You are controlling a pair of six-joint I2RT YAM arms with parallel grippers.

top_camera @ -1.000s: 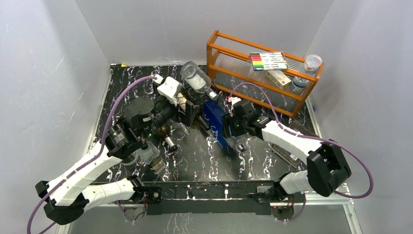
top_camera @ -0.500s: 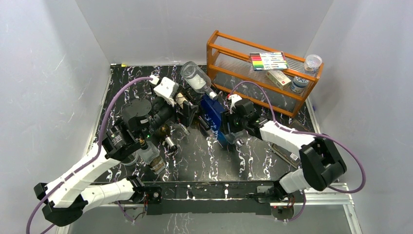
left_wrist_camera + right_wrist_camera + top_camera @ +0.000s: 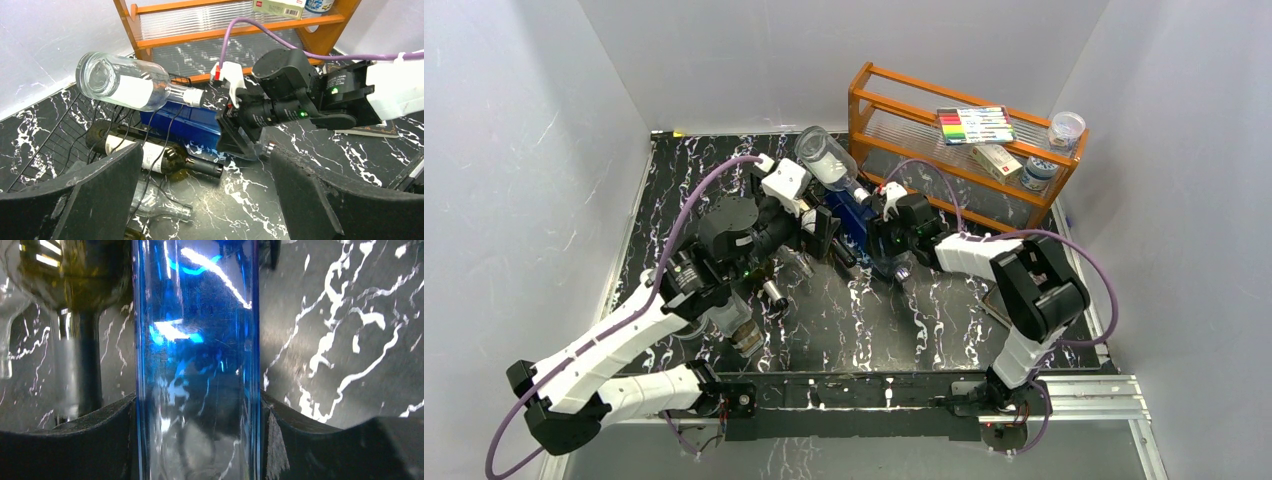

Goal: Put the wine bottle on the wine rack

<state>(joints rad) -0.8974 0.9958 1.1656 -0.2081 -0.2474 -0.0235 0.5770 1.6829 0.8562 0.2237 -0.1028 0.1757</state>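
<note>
Only wrist views show right tool clamping blue bottle, left tool wide open.

light: bright, even, from above | shadows: soft | glare: streaks on blue bottle, glossy counter | blur: right-wrist background, left side

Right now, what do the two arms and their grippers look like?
The left arm and right arm have white shells between bulky black joints, with a purple cable looping to each wrist. The left gripper and right gripper have broad matte-black fingers. Green lights glow on the right wrist.
</note>
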